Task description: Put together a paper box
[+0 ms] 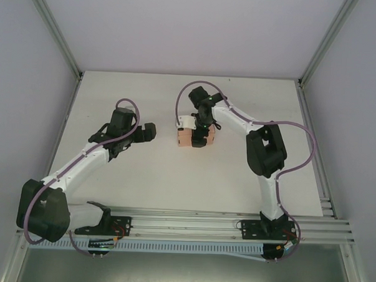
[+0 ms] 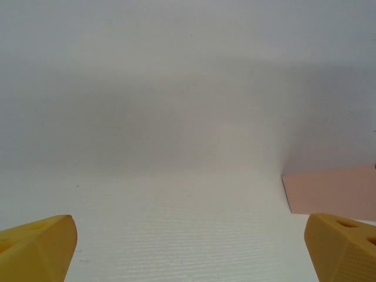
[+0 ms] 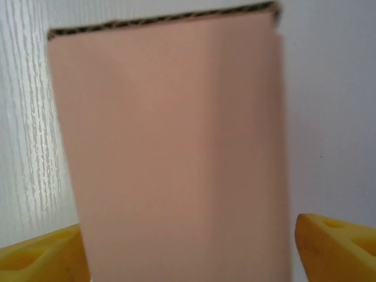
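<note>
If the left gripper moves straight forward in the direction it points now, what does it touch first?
Probably nothing soon: ahead of the left gripper lies the table, then the white wall. The paper box sits off to the right of that line, though depth is hard to judge.

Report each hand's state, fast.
Left hand: open, empty.
Right hand: open, straddling the paper box, gap at one finger.

Near table (image 1: 149, 177) free; paper box (image 3: 170, 147) blocks R end effector (image 3: 188, 252).
</note>
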`<action>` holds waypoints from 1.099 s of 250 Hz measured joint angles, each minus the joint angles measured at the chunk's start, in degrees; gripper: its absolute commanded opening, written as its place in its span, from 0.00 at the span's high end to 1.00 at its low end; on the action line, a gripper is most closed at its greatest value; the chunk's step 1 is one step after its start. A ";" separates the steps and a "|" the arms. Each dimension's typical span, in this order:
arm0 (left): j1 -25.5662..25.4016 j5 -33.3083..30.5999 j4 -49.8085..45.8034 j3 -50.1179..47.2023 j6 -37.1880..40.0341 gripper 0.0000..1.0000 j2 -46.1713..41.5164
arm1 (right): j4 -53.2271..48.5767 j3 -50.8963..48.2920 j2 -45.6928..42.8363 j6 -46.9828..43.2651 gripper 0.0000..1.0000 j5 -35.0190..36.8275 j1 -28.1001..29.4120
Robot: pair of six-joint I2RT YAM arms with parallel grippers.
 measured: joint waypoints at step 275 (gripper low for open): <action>0.00 -2.58 -0.46 -3.13 0.37 0.01 -4.04 | 36.70 -30.67 -13.64 5.05 0.41 30.12 8.94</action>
